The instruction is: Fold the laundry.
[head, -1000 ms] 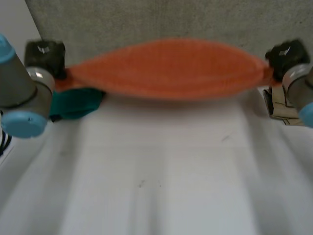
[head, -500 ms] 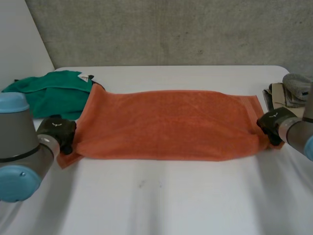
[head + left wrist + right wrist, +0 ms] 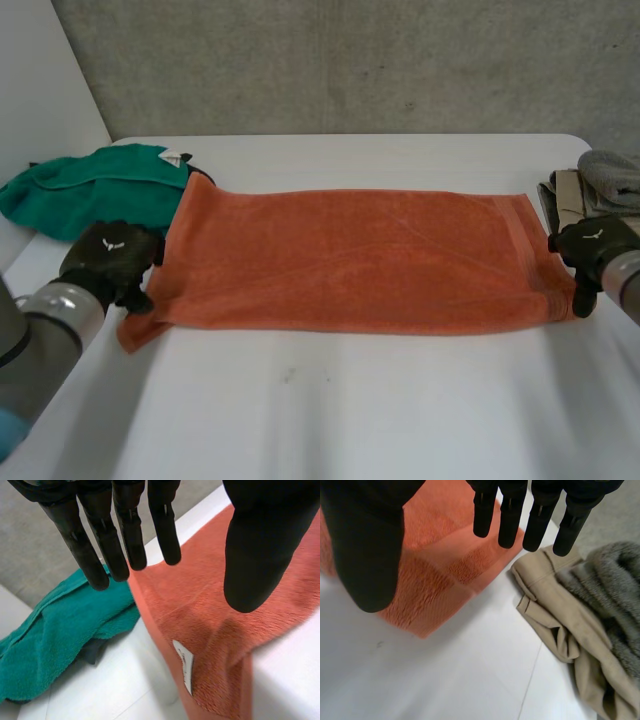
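An orange towel [image 3: 350, 258] lies flat across the middle of the white table [image 3: 330, 410], folded lengthwise. My left hand [image 3: 112, 262] hovers at its left end, open, fingers [image 3: 125, 535] straight above the towel's corner [image 3: 200, 630], where a white label [image 3: 185, 665] shows. My right hand [image 3: 590, 250] is at the towel's right end, open too, its fingers [image 3: 510, 515] spread over the towel's near right corner [image 3: 435, 590] and holding nothing.
A green towel [image 3: 95, 190] is heaped at the back left, also beside my left hand's fingers [image 3: 55, 630]. A beige garment [image 3: 560, 625] and a grey fleecy one [image 3: 610, 595] lie piled at the right edge [image 3: 590, 190].
Both hands brought the towel down from the air and laid it flat on the table. They then let go of its ends and opened.
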